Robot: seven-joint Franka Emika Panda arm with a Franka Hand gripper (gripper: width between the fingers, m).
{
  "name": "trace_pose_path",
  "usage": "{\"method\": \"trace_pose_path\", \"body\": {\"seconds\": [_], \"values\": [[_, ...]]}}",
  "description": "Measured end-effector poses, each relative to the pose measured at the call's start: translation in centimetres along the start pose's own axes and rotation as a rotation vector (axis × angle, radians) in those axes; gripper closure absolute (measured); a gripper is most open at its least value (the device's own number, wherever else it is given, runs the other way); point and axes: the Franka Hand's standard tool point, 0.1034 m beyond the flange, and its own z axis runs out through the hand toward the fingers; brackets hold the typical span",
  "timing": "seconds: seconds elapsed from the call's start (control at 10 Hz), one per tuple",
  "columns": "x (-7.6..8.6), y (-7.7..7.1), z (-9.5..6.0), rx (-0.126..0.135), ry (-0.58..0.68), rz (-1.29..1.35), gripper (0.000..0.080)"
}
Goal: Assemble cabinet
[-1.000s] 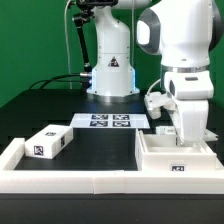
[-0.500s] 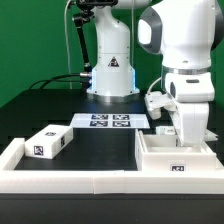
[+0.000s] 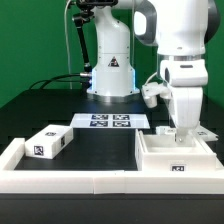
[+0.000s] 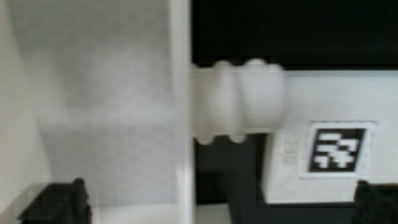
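Observation:
The hollow white cabinet body [image 3: 175, 153] stands at the exterior view's right, with a marker tag on its front. My gripper [image 3: 184, 128] hangs just above its far edge. In the wrist view my gripper [image 4: 222, 205] is open: the dark fingertips [image 4: 59, 203] stand wide apart with nothing clamped between them. Below it lie a white panel face [image 4: 89, 110], a ribbed white knob [image 4: 240, 100] and a marker tag [image 4: 338, 148]. A smaller white cabinet block [image 3: 47, 142] with tags lies at the exterior view's left.
The marker board [image 3: 110, 122] lies in the middle at the back, in front of the robot base [image 3: 111, 70]. A low white border frame [image 3: 90, 181] runs along the front of the black table.
The arm has barely moved above the cabinet body. The cabinet pieces have not moved.

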Motion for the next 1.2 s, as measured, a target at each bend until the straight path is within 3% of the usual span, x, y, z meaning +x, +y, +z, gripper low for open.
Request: {"method": "trace_pose_path", "body": {"seconds": [0.2, 0.4, 0.7, 1.0, 1.2], "values": [[0.2, -1.8, -2.3, -0.020, -0.006, 0.005, 0.0007], [0.4, -4.7, -4.1, -0.049, -0.008, 0.011, 0.0001], [3.2, -7.4, -3.1, -0.037, 0.007, -0.047, 0.0002], [2.8, -7.3, -3.0, -0.032, 0.005, -0.037, 0.0002], [3.5, -8.0, -2.1, -0.032, 0.015, -0.118, 0.0002]]}}
